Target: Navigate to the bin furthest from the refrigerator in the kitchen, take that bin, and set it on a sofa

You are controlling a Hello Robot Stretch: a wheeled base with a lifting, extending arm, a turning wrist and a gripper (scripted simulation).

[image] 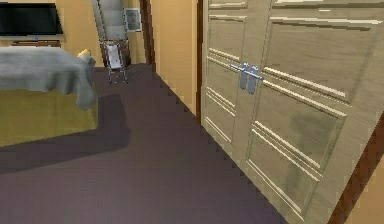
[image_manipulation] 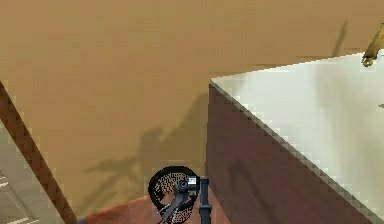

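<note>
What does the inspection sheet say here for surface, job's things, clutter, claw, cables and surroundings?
Surface: dark floor; white-topped cabinet.
Job's things: black mesh bin at the claw.
Clutter: wire rack at the room's far end.
Claw: claw low beside the cabinet; cannot tell whether it holds anything.
Cables: nothing seen.
Surroundings: bed, TV, double doors, tan wall.

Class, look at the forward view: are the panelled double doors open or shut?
Shut: the double doors lie flush, their handles side by side at the middle seam, with no gap showing.
</note>
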